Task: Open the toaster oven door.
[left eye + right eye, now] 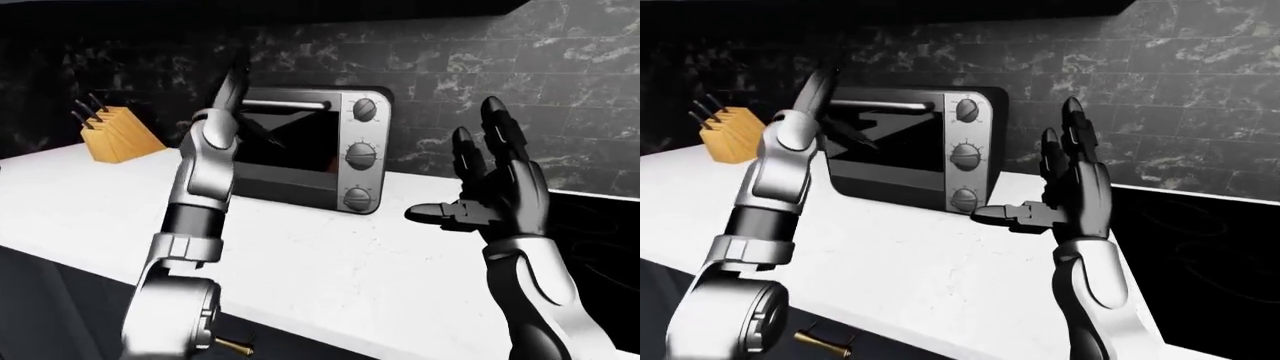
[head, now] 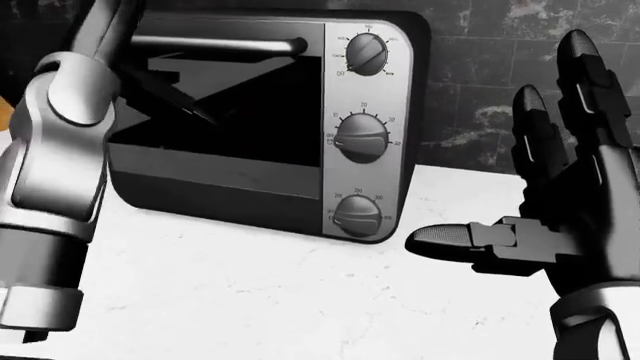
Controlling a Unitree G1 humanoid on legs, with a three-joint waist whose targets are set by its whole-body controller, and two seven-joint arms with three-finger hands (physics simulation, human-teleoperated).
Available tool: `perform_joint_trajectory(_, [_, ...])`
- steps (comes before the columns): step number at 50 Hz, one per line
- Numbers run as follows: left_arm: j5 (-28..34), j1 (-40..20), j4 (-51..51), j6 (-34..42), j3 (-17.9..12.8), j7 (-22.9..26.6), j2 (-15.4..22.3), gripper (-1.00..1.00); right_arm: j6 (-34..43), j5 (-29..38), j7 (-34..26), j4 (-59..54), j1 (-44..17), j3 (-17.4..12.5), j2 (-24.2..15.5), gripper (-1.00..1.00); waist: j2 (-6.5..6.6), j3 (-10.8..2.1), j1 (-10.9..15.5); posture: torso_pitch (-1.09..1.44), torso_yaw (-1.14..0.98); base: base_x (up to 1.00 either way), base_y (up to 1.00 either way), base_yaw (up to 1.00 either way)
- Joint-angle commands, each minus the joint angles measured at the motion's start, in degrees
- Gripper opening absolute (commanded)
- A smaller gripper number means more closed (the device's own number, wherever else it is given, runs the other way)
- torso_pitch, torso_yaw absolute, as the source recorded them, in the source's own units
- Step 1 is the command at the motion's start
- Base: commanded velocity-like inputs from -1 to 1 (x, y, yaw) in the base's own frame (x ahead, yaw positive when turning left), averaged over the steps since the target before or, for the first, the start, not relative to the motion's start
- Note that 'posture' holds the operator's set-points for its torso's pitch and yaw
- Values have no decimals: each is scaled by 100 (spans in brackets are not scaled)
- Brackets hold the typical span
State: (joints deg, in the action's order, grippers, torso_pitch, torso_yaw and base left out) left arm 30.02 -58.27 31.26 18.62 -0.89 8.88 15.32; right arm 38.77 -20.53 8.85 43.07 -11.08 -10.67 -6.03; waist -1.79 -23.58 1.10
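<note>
The toaster oven [image 1: 305,150] sits shut on the white surface [image 1: 330,262], its door handle [image 1: 285,106] just beyond my raised left hand [image 1: 238,105]. I can't tell how those fingers are set. My right hand [image 1: 495,199] hovers to the oven's right, fingers [image 1: 500,131] spread.
</note>
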Motion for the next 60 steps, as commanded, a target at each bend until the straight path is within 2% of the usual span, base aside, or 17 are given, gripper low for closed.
perform_joint_trajectory(1, [325,-268,-119,-382,-67,-86,32,100,-132,-7,-6,148,-146,-24,-34,100,5,-17,-4,-63,0,0,0,0])
perform_joint_trajectory(2, [758,-431,221,-689,144,-211,104,100,-160,3,-18,118,-138,-26,-34,100,5,-17,-12,-63,0,0,0,0])
perform_joint_trajectory(3, [864,-461,292,-758,77,-203,69,100,-164,4,-19,115,-137,-26,-34,100,7,-12,-24,-63,0,0,0,0])
perform_joint_trajectory(6, [1368,-747,917,-1173,137,-460,43,100,-156,11,-27,126,-123,-14,-29,100,-10,-21,-42,-63,0,0,0,0])
perform_joint_trajectory(9, [1610,-893,1338,-1396,117,-578,-8,100,-160,10,-32,113,-131,-25,-31,100,-18,-28,-66,-63,0,0,0,0])
perform_joint_trajectory(10, [1782,-1025,1797,-1621,203,-767,-6,100,-150,-3,-32,110,-140,-41,-34,100,-17,-31,-73,-63,0,0,0,0])
perform_joint_trajectory(12, [1860,-1103,2056,-1753,178,-824,-32,100,-149,-9,-31,107,-143,-46,-39,100,-23,-36,-84,-63,0,0,0,0])
perform_joint_trajectory(14, [2130,-1149,2529,-2150,323,-994,-60,100,-127,-34,-24,121,-157,-70,-49,100,-22,-43,-98,-63,0,0,0,0])
perform_joint_trajectory(17, [2249,-1177,2672,-2303,269,-1076,-152,100,-224,-24,-61,62,-96,-75,-42,100,-29,-51,-114,-63,0,0,0,0])
perform_joint_trajectory(25, [2693,-1121,2874,-2779,393,-1284,-219,100,-254,11,-52,38,-91,-23,-21,100,-40,-40,-161,-63,0,0,0,0])
perform_joint_trajectory(44, [3995,-1067,3497,-2543,632,-1479,-340,100,-368,56,-89,-54,-67,3,1,100,-31,-60,-204,-63,0,0,0,0])
perform_joint_trajectory(53, [4129,-1212,3760,-2490,580,-1516,-355,100,-387,83,-106,-75,-64,29,8,100,-39,-66,-208,-63,0,0,0,0])
perform_joint_trajectory(60, [3910,-1424,4091,-2441,485,-1235,-433,100,-384,86,-111,-67,-49,28,19,100,-46,-72,-205,-63,0,0,0,0])
